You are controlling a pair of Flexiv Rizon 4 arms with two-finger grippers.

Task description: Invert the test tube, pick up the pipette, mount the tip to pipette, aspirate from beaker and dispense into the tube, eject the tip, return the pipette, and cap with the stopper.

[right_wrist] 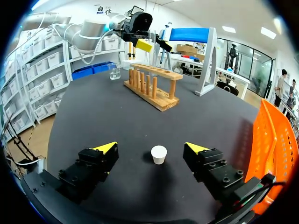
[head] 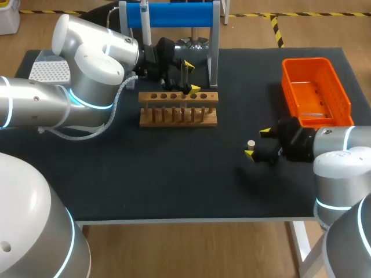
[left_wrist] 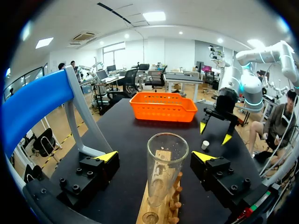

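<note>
A clear glass test tube [left_wrist: 163, 168] stands upright in the wooden rack [left_wrist: 161, 203], mouth up. My left gripper [left_wrist: 155, 156] hangs over it, open, with the tube between its fingers and a gap on each side. In the head view the left gripper [head: 186, 76] sits above the rack [head: 178, 108]. A small white stopper [right_wrist: 159, 154] stands on the black table between the wide-apart fingers of my right gripper [right_wrist: 152, 148], untouched. The head view shows the stopper [head: 251, 143] between the open fingers of the right gripper [head: 258, 143]. The pipette [head: 145, 20] hangs on the blue stand [head: 174, 14].
An orange basket [head: 316, 90] sits at the back right of the table. A white tip box [head: 49, 70] is at the back left, partly behind my left arm. A small glass beaker [right_wrist: 114, 71] stands beyond the rack's far end.
</note>
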